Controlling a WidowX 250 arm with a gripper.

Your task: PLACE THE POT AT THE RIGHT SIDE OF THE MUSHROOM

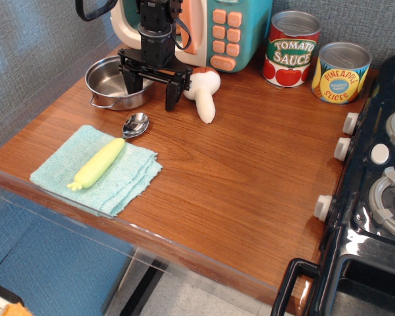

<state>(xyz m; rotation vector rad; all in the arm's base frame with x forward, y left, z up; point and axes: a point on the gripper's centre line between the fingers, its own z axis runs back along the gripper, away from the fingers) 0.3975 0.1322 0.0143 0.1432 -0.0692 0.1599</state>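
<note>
The shiny steel pot [110, 81] sits at the back left of the wooden counter, left of the mushroom. The white plush mushroom [205, 93] lies on its side with its stem toward the front. My black gripper [151, 93] is open and low. Its left finger is inside the pot near the right rim. Its right finger [172, 97] is outside the pot, close to the mushroom's cap. The jaws straddle the pot's right rim without closing on it.
A toy microwave [214, 29] stands behind the gripper. A metal spoon [135, 125] and a yellow-green vegetable toy [99, 162] on a teal cloth [99, 170] lie in front. A tomato sauce can [291, 49] and pineapple can [341, 72] stand at the back right, with a stove [375, 197] on the right.
</note>
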